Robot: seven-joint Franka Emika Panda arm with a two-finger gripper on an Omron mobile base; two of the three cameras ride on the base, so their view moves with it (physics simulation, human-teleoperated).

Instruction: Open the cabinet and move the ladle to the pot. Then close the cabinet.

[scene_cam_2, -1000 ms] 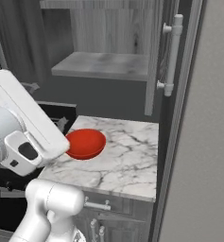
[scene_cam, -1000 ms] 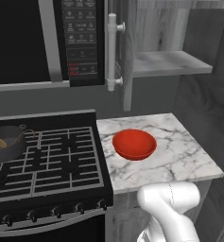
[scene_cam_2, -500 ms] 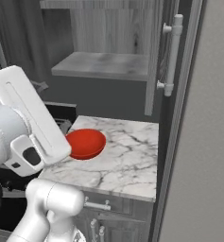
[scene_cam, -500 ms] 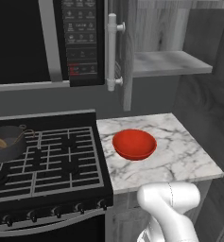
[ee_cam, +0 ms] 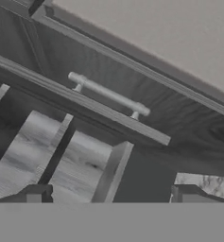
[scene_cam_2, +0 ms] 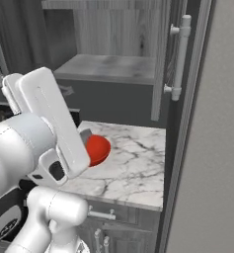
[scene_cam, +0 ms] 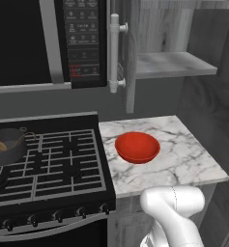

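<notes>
Above the marble counter (scene_cam: 183, 164), the cabinet (scene_cam: 176, 62) hung with both doors swung open, its shelf bare as far as I could see. The ladle (scene_cam: 1, 145) already lay in the pot (scene_cam: 7, 146) on the stove (scene_cam: 53, 169), left of that counter, so I judged only the closing was left. My gripper (ee_cam: 111, 196) pointed at the right-hand door (scene_cam_2: 160, 74), its bar handle (ee_cam: 108, 94) ahead of my fingertips (ee_cam: 35, 194), which stood spread wide and held nothing.

The risks, as I judged them: a push landing on the handle's round bar could slip off; a door shoved too near its hinge might barely swing. The red bowl (scene_cam: 137, 147) stood on the counter, and a low sweep could knock it. The left-hand door (scene_cam: 130, 53), beside the microwave (scene_cam: 48, 43), needed closing too, and could be forgotten.
</notes>
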